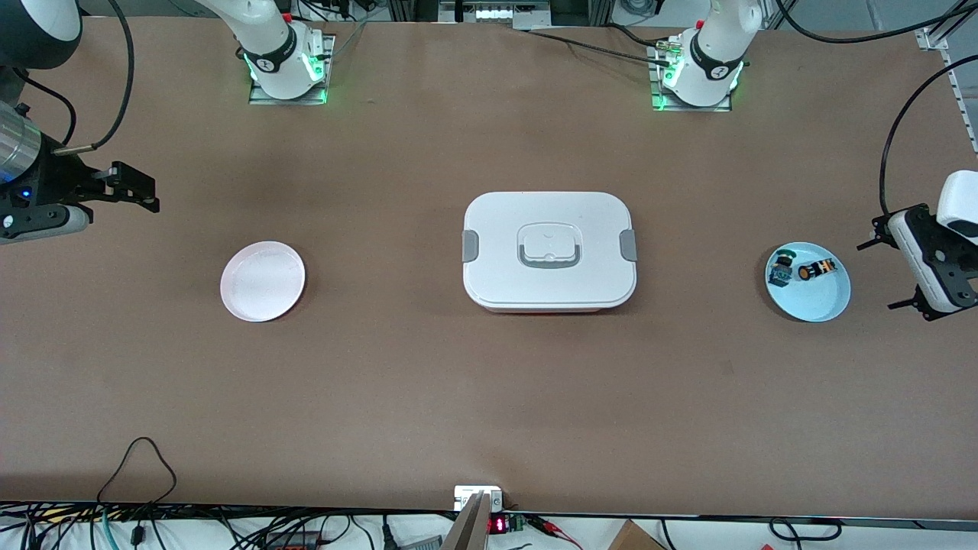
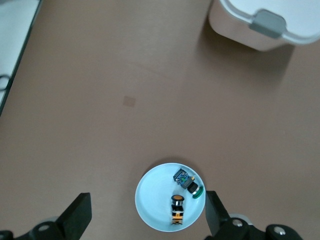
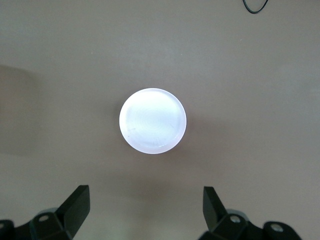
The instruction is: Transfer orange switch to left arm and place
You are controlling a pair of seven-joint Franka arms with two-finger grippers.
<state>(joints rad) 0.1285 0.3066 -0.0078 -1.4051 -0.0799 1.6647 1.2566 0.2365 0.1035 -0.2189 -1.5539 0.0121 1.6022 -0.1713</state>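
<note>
Nothing is picked up yet; this looks like the approach step. The orange switch (image 1: 814,270) lies on its side in the light-blue plate (image 1: 821,305) toward the left arm's end of the table, just beside a similar part with a green cap (image 1: 781,266); whether the two touch is hard to tell. The left gripper (image 1: 886,267) hangs high near that plate, fingers spread wide and empty. The right gripper (image 1: 141,189) waits above the table near the pink plate (image 1: 262,281), also wide and empty. The box (image 1: 548,250) sits mid-table between the plates. Next move, I judge: the left gripper must centre over the switch, descend, and pinch it without catching its neighbour.
</note>
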